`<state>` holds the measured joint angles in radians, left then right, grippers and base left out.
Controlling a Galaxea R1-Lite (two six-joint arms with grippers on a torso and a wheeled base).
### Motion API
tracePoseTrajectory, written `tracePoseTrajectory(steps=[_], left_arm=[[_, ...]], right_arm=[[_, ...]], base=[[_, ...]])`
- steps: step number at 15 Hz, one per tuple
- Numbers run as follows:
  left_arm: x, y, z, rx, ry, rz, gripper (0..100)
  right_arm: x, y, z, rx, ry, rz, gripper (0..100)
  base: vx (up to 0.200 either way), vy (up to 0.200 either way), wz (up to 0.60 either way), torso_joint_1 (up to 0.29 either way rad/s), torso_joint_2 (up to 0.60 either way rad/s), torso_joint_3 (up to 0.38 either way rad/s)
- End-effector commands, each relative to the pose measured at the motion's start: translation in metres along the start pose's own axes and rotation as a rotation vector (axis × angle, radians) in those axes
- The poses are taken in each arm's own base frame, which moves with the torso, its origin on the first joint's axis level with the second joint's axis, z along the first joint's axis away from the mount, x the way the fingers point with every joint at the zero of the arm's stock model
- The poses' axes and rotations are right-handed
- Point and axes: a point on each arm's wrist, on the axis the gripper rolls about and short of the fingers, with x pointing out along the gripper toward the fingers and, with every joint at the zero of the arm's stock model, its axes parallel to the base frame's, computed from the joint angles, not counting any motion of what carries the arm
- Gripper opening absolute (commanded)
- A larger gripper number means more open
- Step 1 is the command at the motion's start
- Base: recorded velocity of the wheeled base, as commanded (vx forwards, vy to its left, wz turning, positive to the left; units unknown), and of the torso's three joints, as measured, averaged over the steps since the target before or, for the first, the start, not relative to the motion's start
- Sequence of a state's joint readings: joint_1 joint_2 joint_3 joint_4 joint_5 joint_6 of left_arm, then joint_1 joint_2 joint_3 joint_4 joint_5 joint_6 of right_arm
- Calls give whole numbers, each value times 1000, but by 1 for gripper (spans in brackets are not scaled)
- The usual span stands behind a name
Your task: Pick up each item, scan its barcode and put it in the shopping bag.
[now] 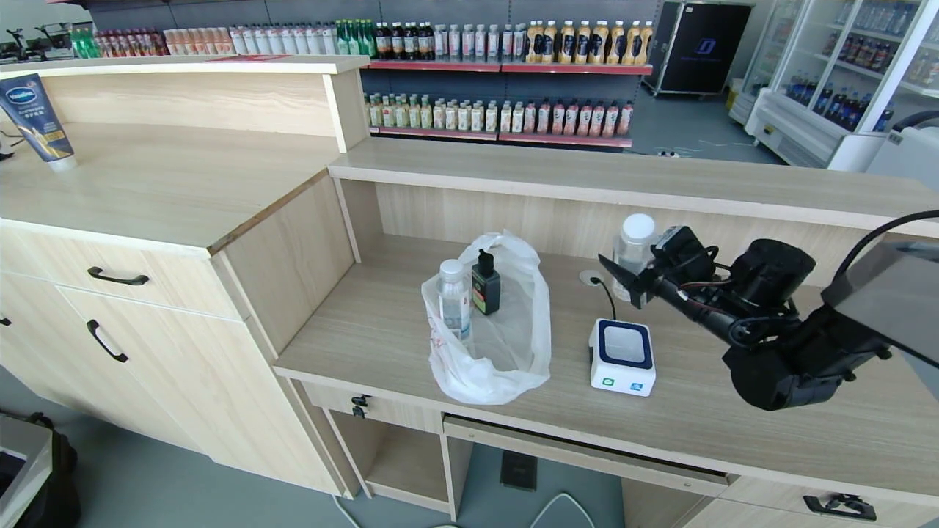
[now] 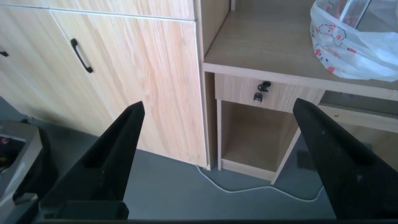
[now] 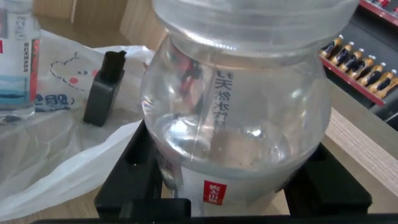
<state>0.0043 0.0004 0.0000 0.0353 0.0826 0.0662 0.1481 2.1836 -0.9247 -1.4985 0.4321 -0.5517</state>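
Note:
My right gripper (image 1: 629, 284) is shut on a clear bottle (image 1: 632, 246) with a white cap, held just behind the scanner (image 1: 622, 356), a white box with a blue-edged top. Whether the bottle's base touches the counter is hidden. The right wrist view has the bottle (image 3: 236, 112) between the black fingers (image 3: 134, 171). The white plastic shopping bag (image 1: 506, 352) stands open left of the scanner, with a water bottle (image 1: 455, 297) and a dark pump bottle (image 1: 486, 282) inside. My left gripper (image 2: 214, 168) hangs open and empty, higher than the counter top, with the bag (image 2: 354, 43) off to its right.
The wooden counter (image 1: 733, 411) has a back wall close behind the held bottle and a cable running to the scanner. A blue tube (image 1: 33, 121) stands on the higher counter at far left. Drink shelves (image 1: 506, 70) line the back. Bare counter lies right of the scanner.

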Motion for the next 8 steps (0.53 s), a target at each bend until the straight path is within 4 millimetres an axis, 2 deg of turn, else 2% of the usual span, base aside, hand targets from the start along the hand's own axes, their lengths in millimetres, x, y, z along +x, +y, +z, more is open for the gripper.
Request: tracePoseTrajectory(steps=[1, 3, 4, 6, 8], left_arm=[[0, 0, 0, 0, 0, 1, 100], [0, 0, 0, 0, 0, 1, 100], [0, 0, 0, 0, 0, 1, 100], [0, 0, 0, 0, 0, 1, 100], [0, 0, 0, 0, 0, 1, 100]], right_arm=[[-33, -34, 61, 73, -12, -95, 0], [-59, -47, 77, 155, 62, -154, 0], [-84, -57, 89, 236, 158, -270, 0], [-101, -62, 101, 323, 259, -415, 0], [-110, -61, 100, 327, 373, -557, 0]], base=[[0, 0, 0, 0, 0, 0], [0, 0, 0, 0, 0, 0], [0, 0, 0, 0, 0, 0], [0, 0, 0, 0, 0, 0], [0, 0, 0, 0, 0, 0]])
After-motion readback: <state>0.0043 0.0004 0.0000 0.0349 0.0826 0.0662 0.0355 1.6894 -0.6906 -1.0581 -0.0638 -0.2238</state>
